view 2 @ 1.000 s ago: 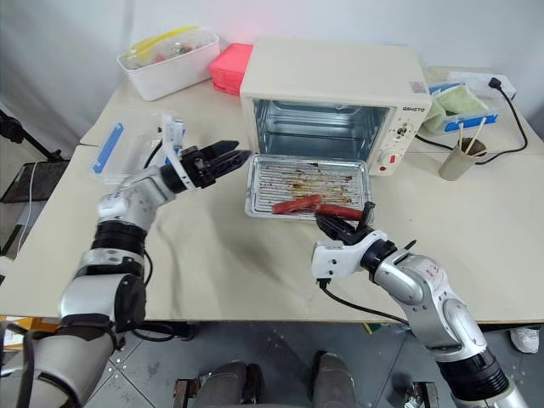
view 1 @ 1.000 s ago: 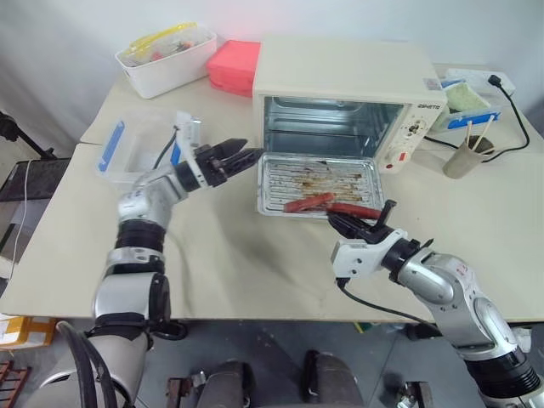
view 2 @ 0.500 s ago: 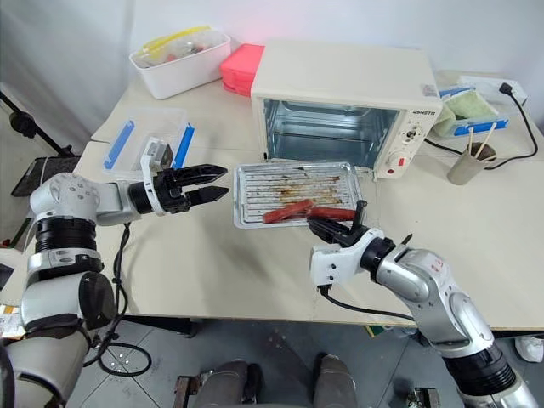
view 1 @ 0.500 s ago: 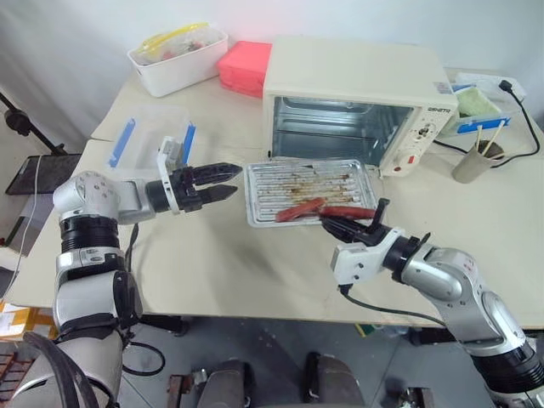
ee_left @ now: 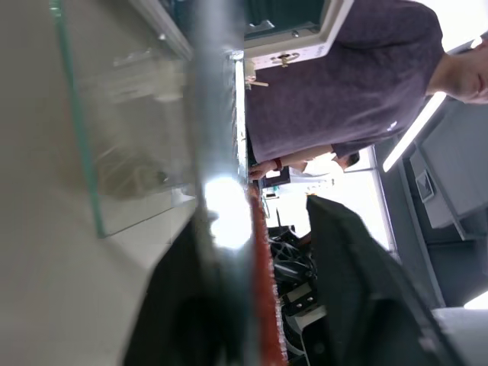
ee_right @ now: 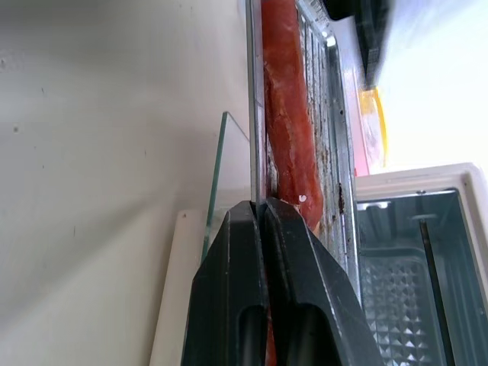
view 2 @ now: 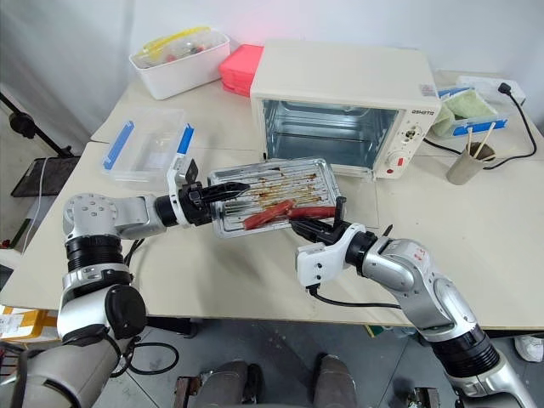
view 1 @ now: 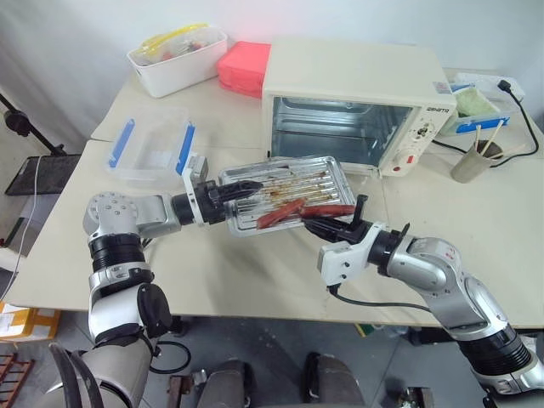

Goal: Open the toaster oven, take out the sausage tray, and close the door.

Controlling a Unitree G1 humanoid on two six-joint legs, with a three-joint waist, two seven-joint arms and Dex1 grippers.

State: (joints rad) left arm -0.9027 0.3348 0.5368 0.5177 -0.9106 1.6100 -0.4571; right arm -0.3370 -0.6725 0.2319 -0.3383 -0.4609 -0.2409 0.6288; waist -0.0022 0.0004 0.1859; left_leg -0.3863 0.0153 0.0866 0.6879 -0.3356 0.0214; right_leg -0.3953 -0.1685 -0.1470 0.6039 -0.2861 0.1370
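The sausage tray, shiny metal with a wire rack and red sausages, hangs tilted above the table in front of the toaster oven. My left gripper is closing on the tray's left rim, one finger above it and one below. My right gripper is shut on the near rim beside the sausages; in the right wrist view its fingers pinch the thin metal edge. The door lies open and flat below the tray, its cream handle bar towards me. The oven cavity is empty.
A clear container with blue clips sits left of the tray. A white bin and a pink box stand at the back left. A cup with sticks and cables lie right of the oven. A person in a purple shirt stands to the side of the table.
My left gripper rolled, came in to the tray's left rim and is closing on it. The tray rose off the open door and shifted left with my right gripper.
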